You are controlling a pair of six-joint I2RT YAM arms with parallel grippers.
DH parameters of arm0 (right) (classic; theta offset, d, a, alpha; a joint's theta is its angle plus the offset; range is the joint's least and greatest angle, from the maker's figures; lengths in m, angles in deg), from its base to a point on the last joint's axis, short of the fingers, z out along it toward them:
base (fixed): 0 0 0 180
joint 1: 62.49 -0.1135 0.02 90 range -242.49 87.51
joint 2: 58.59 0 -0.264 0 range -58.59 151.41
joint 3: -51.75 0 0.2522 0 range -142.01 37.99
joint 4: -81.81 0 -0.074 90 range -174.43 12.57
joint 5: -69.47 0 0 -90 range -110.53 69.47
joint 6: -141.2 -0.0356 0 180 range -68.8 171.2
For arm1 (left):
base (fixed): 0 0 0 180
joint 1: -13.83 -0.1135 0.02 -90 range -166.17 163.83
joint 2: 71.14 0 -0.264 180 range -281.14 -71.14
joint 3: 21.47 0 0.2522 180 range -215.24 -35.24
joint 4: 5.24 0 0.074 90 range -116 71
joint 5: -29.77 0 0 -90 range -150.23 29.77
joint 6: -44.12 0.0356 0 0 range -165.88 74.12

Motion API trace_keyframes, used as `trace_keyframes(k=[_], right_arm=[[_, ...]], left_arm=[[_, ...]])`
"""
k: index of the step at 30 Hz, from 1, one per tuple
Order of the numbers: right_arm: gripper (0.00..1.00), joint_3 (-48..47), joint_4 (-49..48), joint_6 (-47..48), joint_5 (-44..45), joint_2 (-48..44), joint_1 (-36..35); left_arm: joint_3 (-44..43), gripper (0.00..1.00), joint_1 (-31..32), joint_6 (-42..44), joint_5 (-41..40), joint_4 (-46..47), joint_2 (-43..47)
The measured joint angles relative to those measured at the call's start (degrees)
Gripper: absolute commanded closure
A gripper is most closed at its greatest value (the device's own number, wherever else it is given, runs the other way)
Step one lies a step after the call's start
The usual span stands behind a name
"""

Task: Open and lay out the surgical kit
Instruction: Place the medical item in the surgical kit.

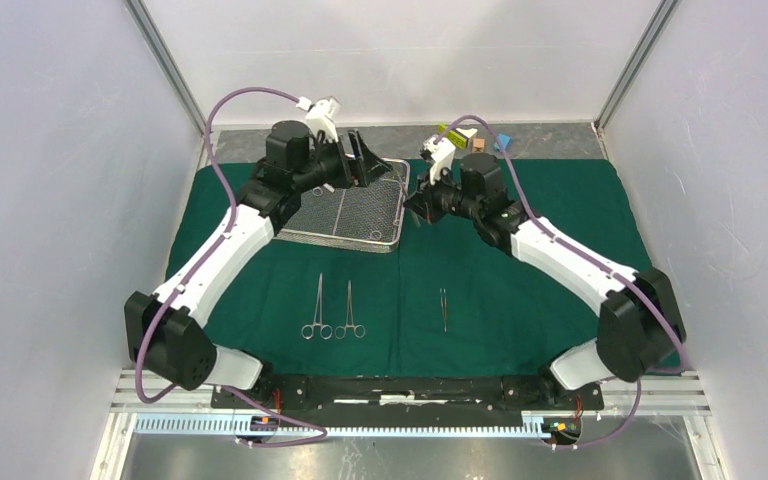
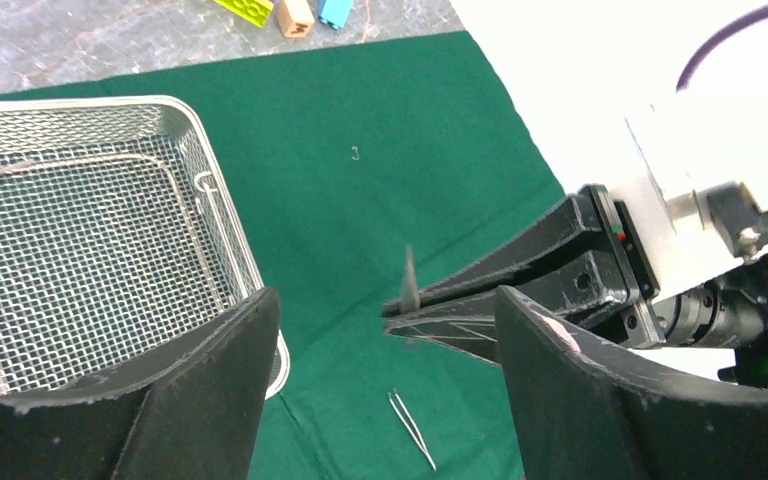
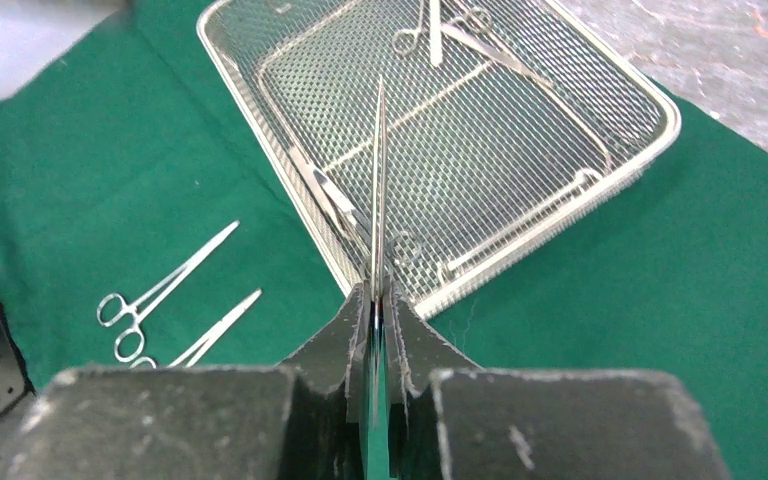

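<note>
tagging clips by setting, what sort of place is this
Likely a robotics lab cell, not an operating room: white panel walls, left arm and right arm bolted down, clamps laid on a green drape.

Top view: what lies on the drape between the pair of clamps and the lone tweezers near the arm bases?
Nothing but bare green drape. No instrument lies between the clamps and the tweezers; the top view shows this plainly.

Pale white panels point(image 1: 50, 200) close in three sides, meeting at slanted metal corner posts point(image 1: 165, 65) far beyond the left claw point(image 1: 365, 160) and right claw point(image 1: 415, 200). Just past both claws lies a strip of grey marbled tabletop point(image 1: 560, 142). By the arm bases runs a slotted aluminium rail point(image 1: 360, 425). The light is even and diffuse.
</note>
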Motion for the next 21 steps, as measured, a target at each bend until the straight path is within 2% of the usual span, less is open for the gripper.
trace_keyframes(k=[2,5,9,12,17,21], right_arm=[[0.94,2.3,1.1,1.0,1.8,-2.8,0.0],[1.0,4.9,4.9,2.6,4.3,-7.0,0.0],[1.0,6.3,11.2,5.0,6.4,-10.3,0.0],[1.0,11.4,14.9,5.8,8.5,-14.7,0.0],[1.0,22.8,20.7,2.1,11.9,-23.1,1.0],[1.0,30.5,21.6,-3.0,8.1,-25.9,3.5]], left_arm=[[-0.5,0.12,-1.0,1.3,0.8,-0.4,0.6],[-2.4,0.1,-2.1,4.3,0.9,-1.4,0.7],[-5.4,0.08,-3.0,8.8,-0.5,-3.8,0.6],[-7.2,0.07,-3.2,11.6,-2.1,-4.5,0.3],[-7.5,0.06,-4.3,13.9,-3.7,-4.8,-0.5],[-7.1,0.05,-5.3,14.2,-4.3,-4.7,-2.0]])
